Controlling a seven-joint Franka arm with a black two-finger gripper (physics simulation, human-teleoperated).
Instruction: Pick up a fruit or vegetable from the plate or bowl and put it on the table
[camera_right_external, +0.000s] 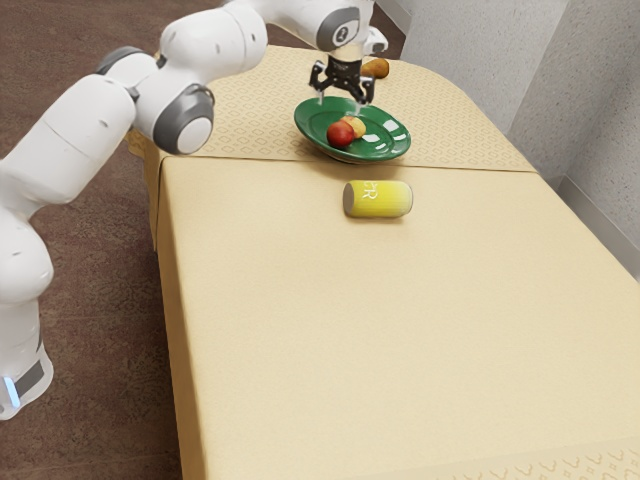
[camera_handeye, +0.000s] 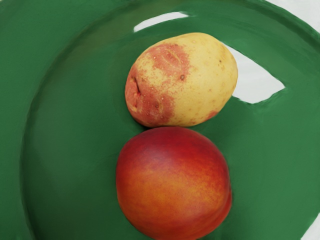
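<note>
Table: draped in a cream cloth, plain over the near part (camera_right_external: 400, 330) and patterned toward the far edge; a crosswise line divides the two.
Arm: white with dark grey joints (camera_right_external: 65, 150); it rises beside the table's edge at the exterior view's left and reaches over the far part.
Can: yellow with pale lettering (camera_right_external: 378, 199), on its side on the plain cloth, between the plate and the near edge, its grey end turned to the exterior view's left.
Plate: green and glossy (camera_right_external: 390, 146), on the far part of the table, its near rim at the crosswise line; white reflections shine on it.
Nectarine: red with an orange patch (camera_handeye: 174, 182), on the plate, touching the potato and on its side toward the table's near edge.
Potato: yellow with reddish blotches (camera_handeye: 182, 80), on the plate, against the nectarine.
Gripper: black (camera_right_external: 340, 103), above the plate, its two fingers apart with nothing clamped between them.
Orange-brown object: rounded and partly hidden by the arm's end (camera_right_external: 378, 68), beyond the plate, close to the table's far edge; its kind is hard to tell.
Floor: dark reddish brown (camera_right_external: 110, 330), along the table's edge at the exterior view's left.
Wall: pale grey (camera_right_external: 480, 60), past the far corner at the exterior view's right.
</note>
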